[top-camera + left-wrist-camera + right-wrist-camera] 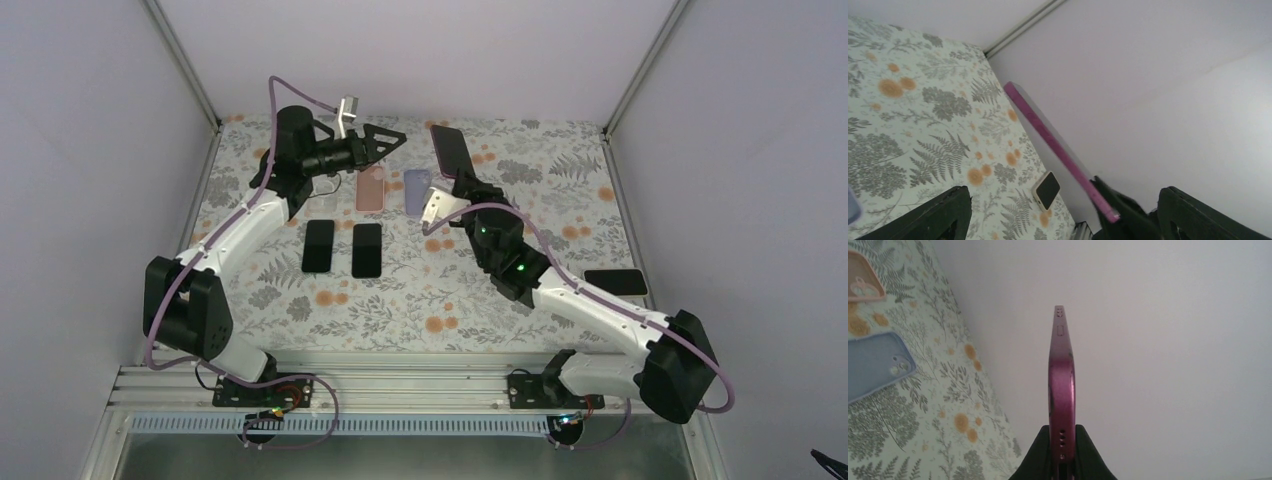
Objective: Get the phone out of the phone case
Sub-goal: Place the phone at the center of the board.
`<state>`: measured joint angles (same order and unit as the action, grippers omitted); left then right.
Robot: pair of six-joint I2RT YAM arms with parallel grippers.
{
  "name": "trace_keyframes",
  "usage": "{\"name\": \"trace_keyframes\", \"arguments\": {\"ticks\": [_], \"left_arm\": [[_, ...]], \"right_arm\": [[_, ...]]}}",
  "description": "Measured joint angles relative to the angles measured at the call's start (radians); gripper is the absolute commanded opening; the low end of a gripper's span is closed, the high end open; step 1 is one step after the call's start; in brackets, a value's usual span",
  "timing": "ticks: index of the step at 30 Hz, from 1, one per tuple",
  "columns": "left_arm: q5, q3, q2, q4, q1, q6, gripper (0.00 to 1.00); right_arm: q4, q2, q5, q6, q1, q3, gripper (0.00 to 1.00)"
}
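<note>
A phone in a magenta case point(449, 150) is held up in the air near the back wall, tilted. My right gripper point(463, 182) is shut on its lower end. In the right wrist view the case point(1062, 380) stands edge-on between the two black fingers point(1040, 460), and the gripper point(1062, 435) pinches both faces. My left gripper point(398, 140) is open and empty, raised just left of the phone and apart from it. In the left wrist view point(1064, 196) the magenta edge point(1048, 134) runs diagonally between the spread fingers point(933, 215).
Two bare black phones point(318, 245) point(367, 250) lie side by side at centre-left of the floral mat. An empty pink case point(371, 188) and an empty lavender case point(416, 192) lie behind them. A phone in a cream case point(615, 282) lies at the right edge. Walls enclose three sides.
</note>
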<state>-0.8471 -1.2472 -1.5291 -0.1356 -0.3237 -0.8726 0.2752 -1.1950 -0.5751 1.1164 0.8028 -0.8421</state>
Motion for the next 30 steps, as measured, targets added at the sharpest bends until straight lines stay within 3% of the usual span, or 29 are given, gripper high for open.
{"name": "trace_keyframes", "arguments": {"ticks": [6, 16, 21, 30], "left_arm": [[-0.037, 0.01, -0.009, -0.069, -0.003, -0.06, 0.92], [-0.045, 0.009, -0.08, -0.074, -0.056, -0.074, 0.86], [-0.045, -0.007, -0.088, -0.051, -0.101, -0.047, 0.75], [-0.055, -0.018, -0.106, -0.079, -0.113, -0.057, 0.44]], "right_arm": [[0.167, -0.025, -0.053, 0.169, 0.035, 0.084, 0.04], [0.377, -0.037, -0.085, 0.311, 0.089, 0.123, 0.04], [0.454, -0.056, -0.089, 0.383, 0.108, 0.165, 0.04], [0.521, -0.066, -0.09, 0.448, 0.133, 0.193, 0.04]]}}
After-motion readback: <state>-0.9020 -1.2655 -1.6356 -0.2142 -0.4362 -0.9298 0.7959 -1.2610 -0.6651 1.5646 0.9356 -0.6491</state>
